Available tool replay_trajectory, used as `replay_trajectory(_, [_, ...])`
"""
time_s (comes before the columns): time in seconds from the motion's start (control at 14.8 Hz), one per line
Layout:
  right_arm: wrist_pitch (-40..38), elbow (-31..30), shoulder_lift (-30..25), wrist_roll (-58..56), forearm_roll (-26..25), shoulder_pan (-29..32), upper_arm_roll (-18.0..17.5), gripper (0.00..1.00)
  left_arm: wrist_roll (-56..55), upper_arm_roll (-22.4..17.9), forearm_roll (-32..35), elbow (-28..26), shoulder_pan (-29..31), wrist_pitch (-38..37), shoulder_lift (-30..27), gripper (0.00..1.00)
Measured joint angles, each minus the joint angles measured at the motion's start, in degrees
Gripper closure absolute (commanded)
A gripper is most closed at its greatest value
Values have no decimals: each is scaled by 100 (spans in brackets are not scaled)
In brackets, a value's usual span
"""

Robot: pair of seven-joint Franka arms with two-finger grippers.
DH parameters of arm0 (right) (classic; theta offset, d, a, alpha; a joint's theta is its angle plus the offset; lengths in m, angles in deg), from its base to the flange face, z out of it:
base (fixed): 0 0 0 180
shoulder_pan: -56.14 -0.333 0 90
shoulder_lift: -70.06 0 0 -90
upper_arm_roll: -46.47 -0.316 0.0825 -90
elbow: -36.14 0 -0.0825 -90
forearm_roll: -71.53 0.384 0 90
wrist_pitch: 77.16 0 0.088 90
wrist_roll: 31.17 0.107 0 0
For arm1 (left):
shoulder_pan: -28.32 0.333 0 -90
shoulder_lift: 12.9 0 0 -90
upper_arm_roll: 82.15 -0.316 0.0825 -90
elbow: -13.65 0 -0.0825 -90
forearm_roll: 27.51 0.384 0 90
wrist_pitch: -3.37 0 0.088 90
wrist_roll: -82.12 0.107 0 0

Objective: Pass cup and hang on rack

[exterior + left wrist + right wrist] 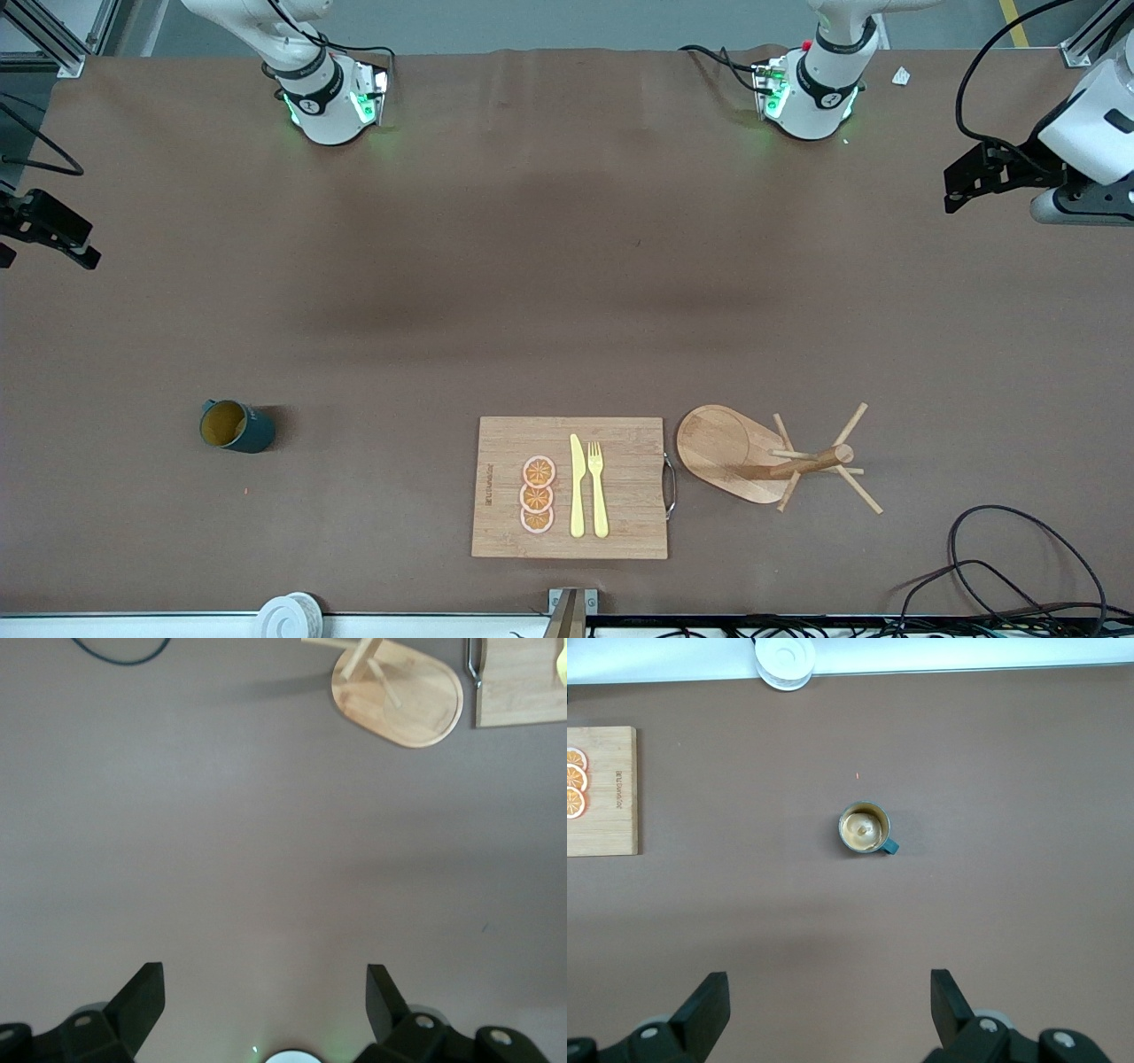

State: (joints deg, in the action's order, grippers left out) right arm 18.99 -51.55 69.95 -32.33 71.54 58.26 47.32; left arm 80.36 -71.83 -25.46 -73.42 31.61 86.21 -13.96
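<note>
The small dark teal ribbed cup (237, 427) stands upright on the brown table (532, 266) toward the right arm's end, well apart from the light wooden peg rack (780, 456) beside the rectangular bamboo cutting board (571, 487), while the right gripper (828, 1010) and left gripper (264, 1005) hang raised at the table's ends, fingers spread and empty.

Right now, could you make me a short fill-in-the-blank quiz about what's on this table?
1. The cup stands toward the ____ arm's end of the table.
2. The rack stands beside the cutting board, toward the ____ arm's end.
3. Beside the knife on the board lies a yellow ____.
4. Both tools, left and right, are ____.

Missing words: right; left; fork; open
</note>
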Motion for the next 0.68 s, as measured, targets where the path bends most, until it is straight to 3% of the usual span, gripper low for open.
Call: replay_trajectory(0.68, [0, 47, 47, 0, 0, 1, 0, 0, 29, 0, 0, 3, 0, -104, 40, 0])
